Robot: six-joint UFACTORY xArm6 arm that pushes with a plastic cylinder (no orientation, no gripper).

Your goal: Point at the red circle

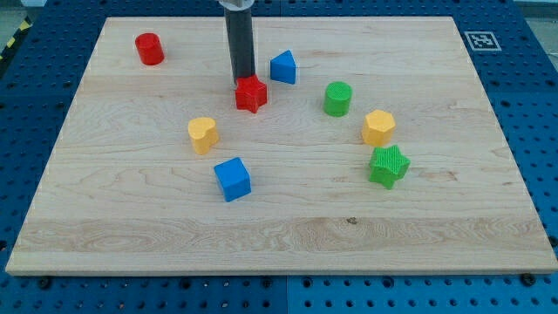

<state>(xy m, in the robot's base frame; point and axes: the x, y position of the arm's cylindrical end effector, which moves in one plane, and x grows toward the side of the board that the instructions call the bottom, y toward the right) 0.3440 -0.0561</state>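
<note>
The red circle (149, 49) is a short red cylinder near the board's top left corner. My rod comes down from the view's top, and my tip (243, 79) ends right at the top edge of a red star block (251, 94), touching or almost touching it. The tip is well to the right of the red circle and a little lower in the view. Nothing hides the red circle.
On the wooden board (279, 244): a blue triangular block (283, 67) right of the rod, green cylinder (337, 98), yellow hexagon (378, 127), green star (388, 166), yellow heart-like block (202, 134), blue cube (233, 179). A marker tag (479, 40) sits beyond the top right corner.
</note>
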